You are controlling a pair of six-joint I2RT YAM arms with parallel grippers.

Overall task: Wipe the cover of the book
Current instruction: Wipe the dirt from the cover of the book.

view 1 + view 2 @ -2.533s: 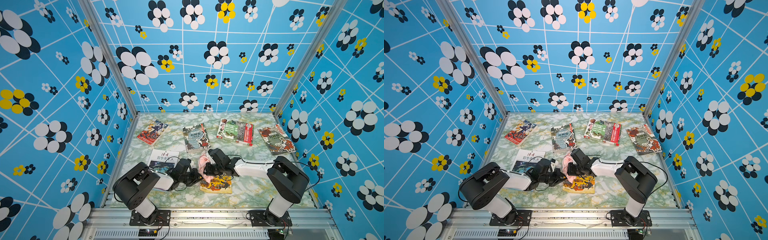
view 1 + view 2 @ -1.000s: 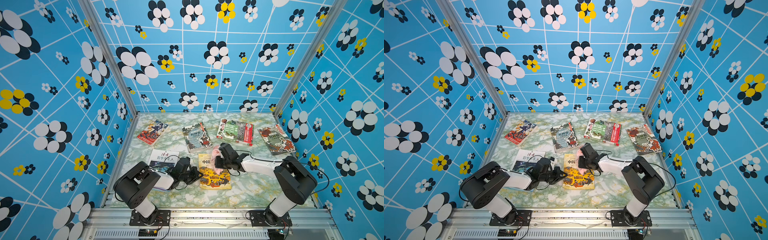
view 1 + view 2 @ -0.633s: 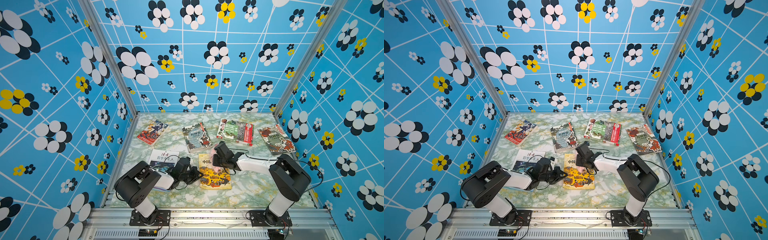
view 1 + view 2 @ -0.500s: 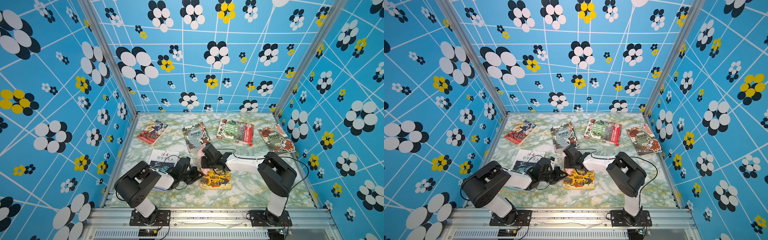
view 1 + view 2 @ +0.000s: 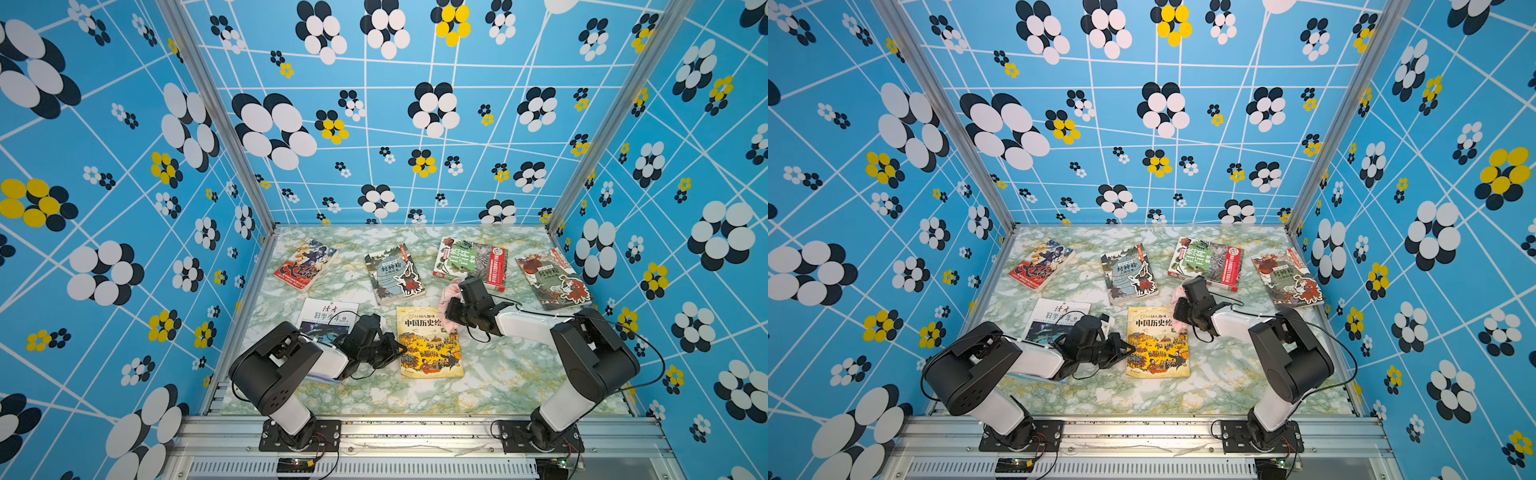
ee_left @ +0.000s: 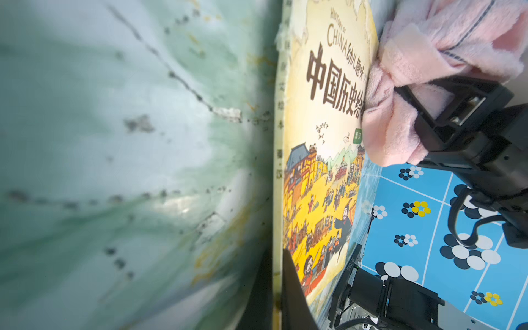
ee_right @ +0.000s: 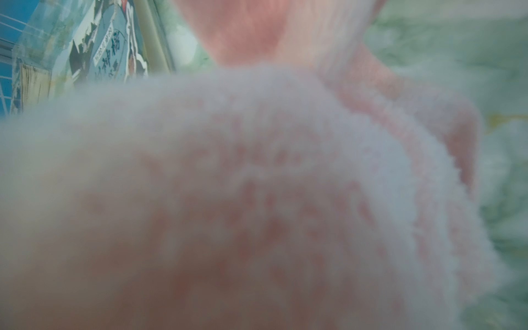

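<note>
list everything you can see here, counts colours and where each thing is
yellow book: 1, yellow picture cover, flat at the front middle of the table
pink cloth: 1, pink, bunched at the yellow book's far right corner
red book: 1, red and dark, far left
grey book: 1, grey-blue, far middle
green book: 1, green, white and red, far, right of middle
rightmost book: 1, grey with red figures, far right
white book: 1, white and dark blue, front left
table: 1, green-white marble
walls: 3, blue with flower prints, around the table
left hand: 1, black, shut, tip at the yellow book's left edge
right hand: 1, black, shut on the pink cloth
</note>
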